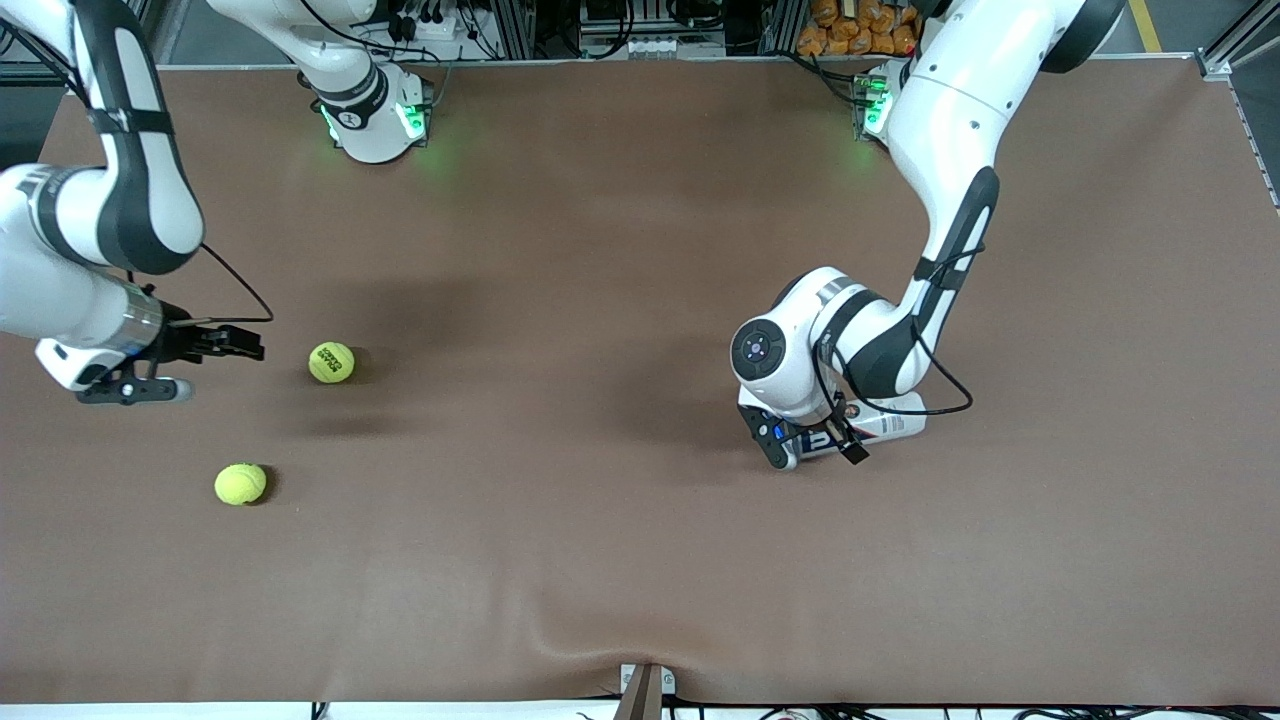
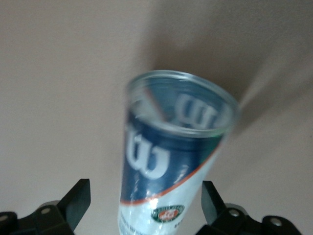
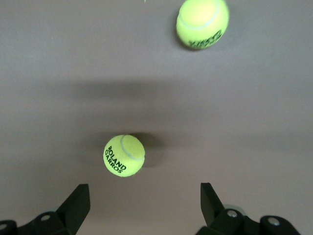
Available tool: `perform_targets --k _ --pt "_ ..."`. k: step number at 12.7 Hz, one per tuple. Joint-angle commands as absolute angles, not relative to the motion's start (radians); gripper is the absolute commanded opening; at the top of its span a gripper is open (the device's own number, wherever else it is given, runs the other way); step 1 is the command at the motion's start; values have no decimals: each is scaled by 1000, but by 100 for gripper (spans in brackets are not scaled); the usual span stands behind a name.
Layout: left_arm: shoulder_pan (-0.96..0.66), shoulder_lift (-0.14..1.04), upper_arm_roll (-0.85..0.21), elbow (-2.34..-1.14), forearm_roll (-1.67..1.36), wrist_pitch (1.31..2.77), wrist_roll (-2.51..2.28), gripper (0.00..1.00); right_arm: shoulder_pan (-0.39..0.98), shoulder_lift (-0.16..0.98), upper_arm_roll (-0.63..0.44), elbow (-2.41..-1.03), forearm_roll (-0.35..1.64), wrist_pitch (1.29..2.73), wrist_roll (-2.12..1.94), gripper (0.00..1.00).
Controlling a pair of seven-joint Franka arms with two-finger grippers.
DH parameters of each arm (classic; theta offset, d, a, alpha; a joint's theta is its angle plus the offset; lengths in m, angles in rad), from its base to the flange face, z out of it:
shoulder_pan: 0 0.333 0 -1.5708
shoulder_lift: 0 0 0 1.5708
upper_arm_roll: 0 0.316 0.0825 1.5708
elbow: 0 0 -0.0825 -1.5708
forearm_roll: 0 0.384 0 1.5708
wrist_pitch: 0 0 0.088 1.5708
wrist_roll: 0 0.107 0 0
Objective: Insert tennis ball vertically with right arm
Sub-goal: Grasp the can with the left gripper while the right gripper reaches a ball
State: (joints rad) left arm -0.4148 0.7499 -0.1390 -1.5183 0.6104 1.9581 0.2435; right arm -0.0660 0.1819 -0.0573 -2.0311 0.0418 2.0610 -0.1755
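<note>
1. Brown matting covered the table (image 1: 620, 560) where we saw two yellow tennis balls lying well apart toward the right arm's end.
2. The printed ball (image 1: 331, 362) lay at about one o'clock from the plain ball (image 1: 240, 484), which sat nearer the front camera.
3. We found the right gripper (image 1: 190, 365) hovering with its jaws spread wide and nothing between them, the printed ball just off its fingertips at three o'clock in the front view.
4. The left gripper (image 1: 812, 450), low at the table toward the left arm's end, had its jaws spread on either side of a clear tennis ball tube (image 2: 171, 161) with a blue label; we could not tell whether the fingers (image 2: 73, 203) touched it.
5. In the left wrist view the tube's open mouth pointed up toward the camera.
</note>
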Motion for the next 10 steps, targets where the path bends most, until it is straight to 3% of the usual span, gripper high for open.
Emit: perform_targets --k 1,10 --pt "-410 768 -140 -1508 637 1983 258 100 -60 195 -57 -2065 32 2104 -173 100" --pt "-399 807 -133 -1509 652 2075 272 100 -41 271 -54 -2161 46 2263 -167 100"
